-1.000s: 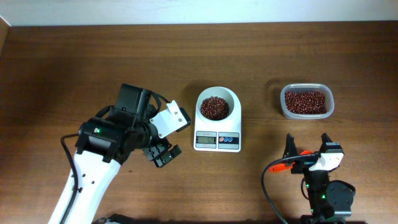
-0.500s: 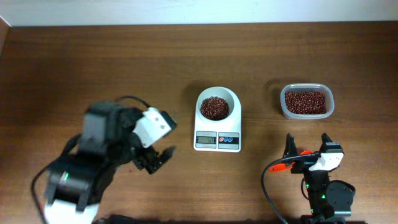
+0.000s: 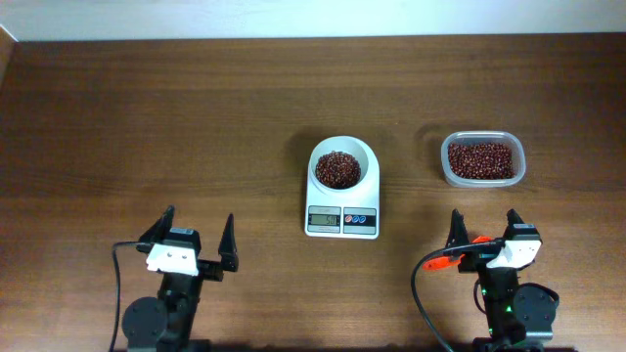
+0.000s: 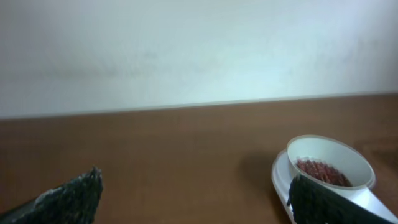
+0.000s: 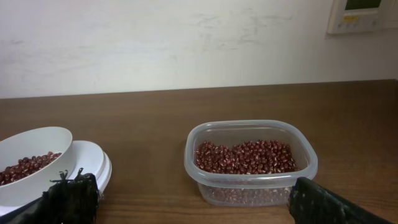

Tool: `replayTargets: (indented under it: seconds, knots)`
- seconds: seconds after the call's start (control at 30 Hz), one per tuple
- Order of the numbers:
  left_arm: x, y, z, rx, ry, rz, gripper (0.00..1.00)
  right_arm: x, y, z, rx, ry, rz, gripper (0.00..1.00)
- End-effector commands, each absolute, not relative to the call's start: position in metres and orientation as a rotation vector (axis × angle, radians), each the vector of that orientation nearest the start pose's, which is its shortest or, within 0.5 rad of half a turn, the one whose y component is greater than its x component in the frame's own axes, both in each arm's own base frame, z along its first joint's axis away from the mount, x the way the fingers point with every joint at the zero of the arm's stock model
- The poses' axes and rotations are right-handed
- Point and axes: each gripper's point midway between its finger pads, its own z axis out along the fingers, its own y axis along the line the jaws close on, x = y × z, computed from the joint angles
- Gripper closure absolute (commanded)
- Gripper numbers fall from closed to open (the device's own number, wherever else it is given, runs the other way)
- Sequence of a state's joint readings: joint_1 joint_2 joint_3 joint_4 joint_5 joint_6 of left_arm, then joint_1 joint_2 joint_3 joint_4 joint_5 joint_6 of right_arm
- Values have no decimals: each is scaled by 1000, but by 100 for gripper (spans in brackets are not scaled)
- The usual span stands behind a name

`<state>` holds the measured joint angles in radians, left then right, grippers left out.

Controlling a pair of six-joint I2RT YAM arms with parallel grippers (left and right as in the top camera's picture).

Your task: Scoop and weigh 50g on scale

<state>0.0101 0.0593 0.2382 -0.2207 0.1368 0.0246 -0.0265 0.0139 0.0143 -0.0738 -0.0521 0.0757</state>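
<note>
Standing at the near edge, I see both arms held above the table and well apart from the scale. The left fingers (image 3: 228,246) are spread wide and hold nothing, and the right fingers (image 3: 455,233) are splayed just as wide and are also empty. The scale (image 3: 341,222) sits in the middle of the surface (image 3: 147,108). Its round white bowl (image 3: 341,166) rests on top with a shallow heap of red beans (image 3: 337,169) inside. The clear tub (image 3: 482,159) stands to the right of the scale, apart from it and nearer the right arm, and it still has plenty of beans. I can see an orange scoop on the table by the right gripper.

To my eye the step in hand is the check on the weight, not another scoop. The grey display (image 3: 324,221) is lit, but its digits are too small for me to read, so I cannot say whether the target is met. Doing this well means keeping both arms clear of the scale so nothing leans on the platform or nudges the bowl. The reading should be left to settle before any decision is made.

If it falls short, I would add only a few beans at a time, dropped from low over the bowl's centre. The bowl's rim overhangs the platform, so a knock there could shift it and upset the reading.
</note>
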Motion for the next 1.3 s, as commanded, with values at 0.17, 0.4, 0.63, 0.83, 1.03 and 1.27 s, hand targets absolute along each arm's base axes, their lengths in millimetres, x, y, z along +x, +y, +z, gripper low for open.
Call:
replayTargets:
  seconds: [0.17, 0.4, 0.63, 0.83, 1.03, 1.27]
  knots:
    - [244, -12, 189, 73, 1545, -54, 1, 246, 0, 157, 52, 1645, 71, 1]
    - [246, -2, 158, -11, 1643, -62, 1, 246, 0, 157, 52, 1645, 71, 1]
    - [246, -7, 157, 14, 1647, -67, 1, 246, 0, 157, 52, 1645, 71, 1]
    - [245, -19, 158, 62, 1643, -100, 1, 246, 0, 157, 52, 1645, 71, 1]
    - [245, -20, 158, 63, 1643, -102, 1, 246, 0, 157, 52, 1645, 71, 1]
    - [245, -20, 158, 63, 1643, -102, 1, 246, 0, 157, 52, 1645, 71, 1]
